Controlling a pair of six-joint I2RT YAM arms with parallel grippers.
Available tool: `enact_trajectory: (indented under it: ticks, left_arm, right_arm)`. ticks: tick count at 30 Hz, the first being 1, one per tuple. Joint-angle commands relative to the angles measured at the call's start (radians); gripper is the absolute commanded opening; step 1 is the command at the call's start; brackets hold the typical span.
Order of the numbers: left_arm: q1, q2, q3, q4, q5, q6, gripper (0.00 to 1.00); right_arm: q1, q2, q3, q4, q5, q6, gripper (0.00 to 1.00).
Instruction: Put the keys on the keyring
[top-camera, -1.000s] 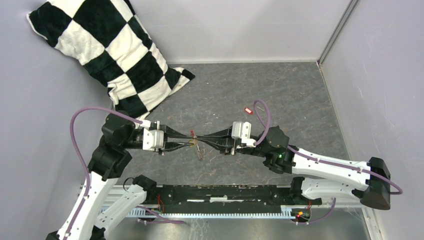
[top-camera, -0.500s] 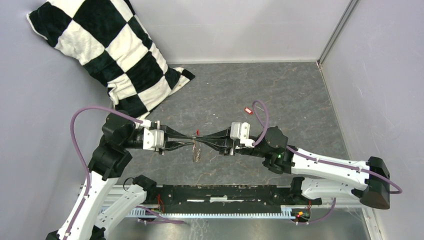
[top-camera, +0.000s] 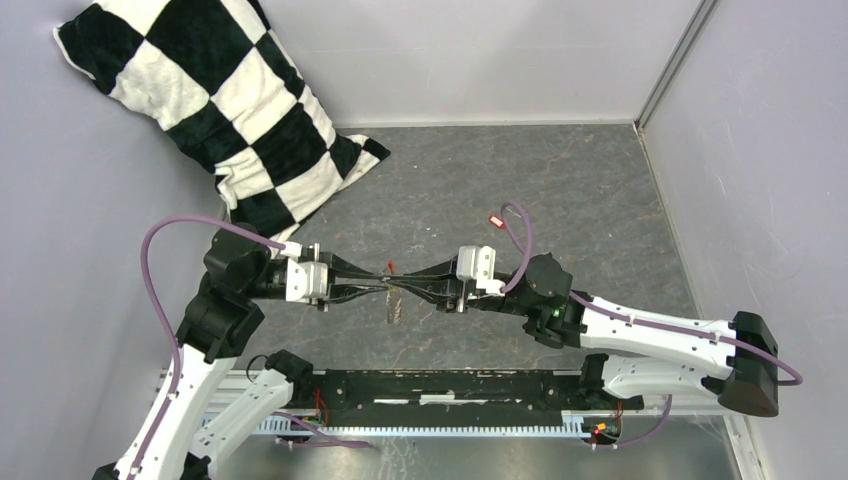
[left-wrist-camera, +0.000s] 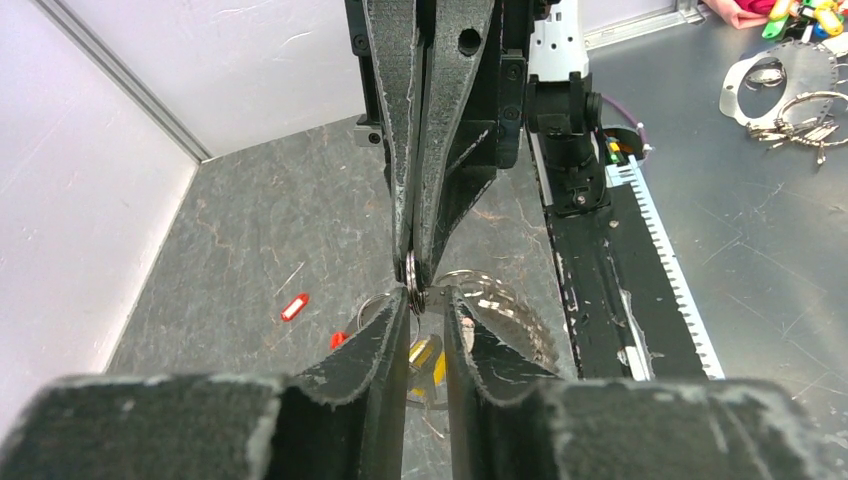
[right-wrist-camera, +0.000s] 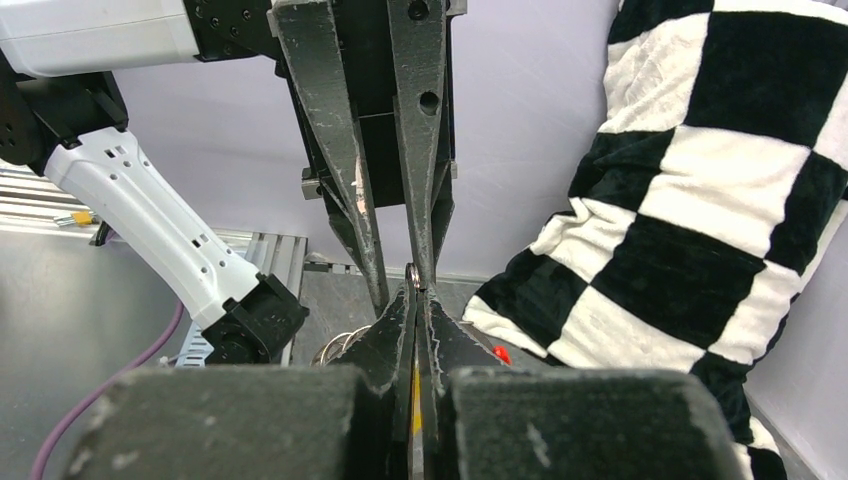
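Grippers meet tip to tip over mid-table, left gripper (left-wrist-camera: 425, 315) in from 9 o'clock, right gripper (right-wrist-camera: 417, 305) from 3 o'clock. The right's jaws are closed down on the keyring (left-wrist-camera: 412, 285), holding it edge-on off the table (top-camera: 560, 180), presumably to steady it for the other arm. The left's jaws stand narrowly parted with one finger against the ring and nothing clearly clamped. The yellow key (left-wrist-camera: 424, 353) shows at 6 o'clock, just below the gap; threaded or not, I cannot tell. The red key (top-camera: 495, 221) lies loose at 2 o'clock, well apart, judged not yet on.
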Motion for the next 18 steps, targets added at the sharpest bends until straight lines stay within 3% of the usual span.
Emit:
enact_trajectory:
  ticks: [1, 6, 16, 18]
  left_arm:
    - [-0.002, -0.01, -0.009, 0.018, 0.002, 0.009, 0.27]
    - [-0.002, -0.006, -0.005, 0.019, 0.0, 0.012, 0.28]
    - [-0.002, 0.007, 0.0, 0.021, -0.032, 0.033, 0.03]
    - [-0.003, 0.016, -0.001, 0.047, -0.052, -0.003, 0.02]
  right_arm:
    - [0.006, -0.027, 0.006, 0.067, 0.006, 0.005, 0.01]
    - [0.005, -0.027, 0.006, 0.072, -0.001, 0.009, 0.01]
    - [0.007, -0.01, 0.021, 0.052, -0.029, 0.015, 0.01]
    - [0.007, -0.013, 0.014, 0.047, -0.028, 0.023, 0.01]
